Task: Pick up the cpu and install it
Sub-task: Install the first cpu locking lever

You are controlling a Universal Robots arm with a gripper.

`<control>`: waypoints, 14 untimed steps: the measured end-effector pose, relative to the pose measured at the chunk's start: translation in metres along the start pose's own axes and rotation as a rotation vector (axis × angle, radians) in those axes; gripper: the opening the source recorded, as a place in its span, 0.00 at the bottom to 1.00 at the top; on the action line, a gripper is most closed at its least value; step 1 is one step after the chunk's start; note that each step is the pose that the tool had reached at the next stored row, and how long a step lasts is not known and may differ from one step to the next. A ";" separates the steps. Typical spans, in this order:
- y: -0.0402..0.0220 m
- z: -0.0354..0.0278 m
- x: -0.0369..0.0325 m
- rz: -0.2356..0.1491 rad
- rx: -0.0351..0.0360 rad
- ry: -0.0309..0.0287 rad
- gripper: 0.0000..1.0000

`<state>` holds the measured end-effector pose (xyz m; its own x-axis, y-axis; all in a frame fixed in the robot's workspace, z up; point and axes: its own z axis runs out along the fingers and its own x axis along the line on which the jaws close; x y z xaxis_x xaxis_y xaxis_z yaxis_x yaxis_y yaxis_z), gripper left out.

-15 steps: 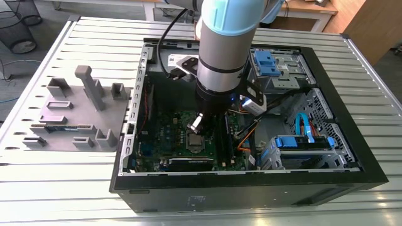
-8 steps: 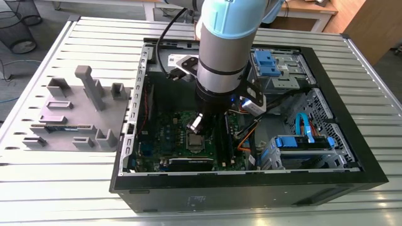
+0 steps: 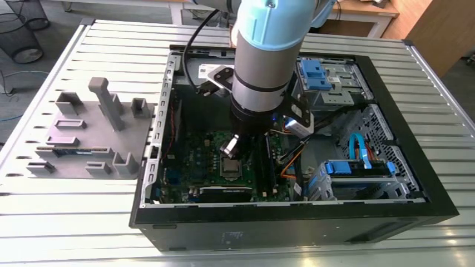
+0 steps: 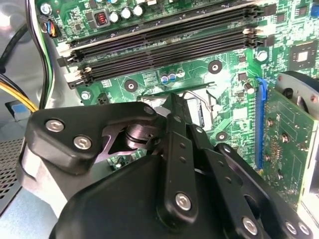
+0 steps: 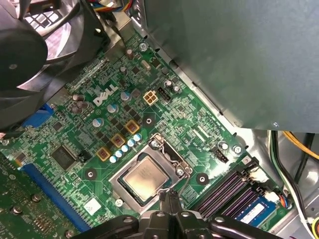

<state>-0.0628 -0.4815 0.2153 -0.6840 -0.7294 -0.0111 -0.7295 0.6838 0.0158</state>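
The cpu (image 5: pixel 144 175), a small square chip with a shiny silver top, lies flat inside the metal-framed socket (image 5: pixel 167 152) of the green board. My gripper (image 5: pixel 169 195) hovers just beside the chip's edge, its fingers pressed together with nothing between them. In the second wrist view my gripper (image 4: pixel 175 102) points down at the socket (image 4: pixel 199 107), which its black fingers (image 4: pixel 177 144) largely hide. In the exterior view my gripper (image 3: pixel 230 146) hangs inside the open computer case, just above the socket (image 3: pixel 231 168).
Black memory slots (image 4: pixel 164 47) run beside the socket, one holding a stick (image 5: pixel 251 209). A black fan (image 5: pixel 30 50) and cables (image 4: pixel 15 94) crowd the case walls. Blue drive bays (image 3: pixel 356 167) sit at the exterior view's right. A grey moulded tray (image 3: pixel 89 133) stands outside at the left.
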 end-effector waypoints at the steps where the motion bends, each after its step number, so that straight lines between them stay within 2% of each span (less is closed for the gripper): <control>1: -0.0002 0.0002 0.0004 0.000 -0.0023 -0.0025 0.11; 4: -0.0015 0.0008 0.0019 0.001 -0.0043 -0.0047 0.11; 14: -0.0058 0.0047 0.0070 0.011 -0.0042 -0.0048 0.11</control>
<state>-0.0634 -0.4905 0.2105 -0.6920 -0.7218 -0.0157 -0.7219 0.6917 0.0202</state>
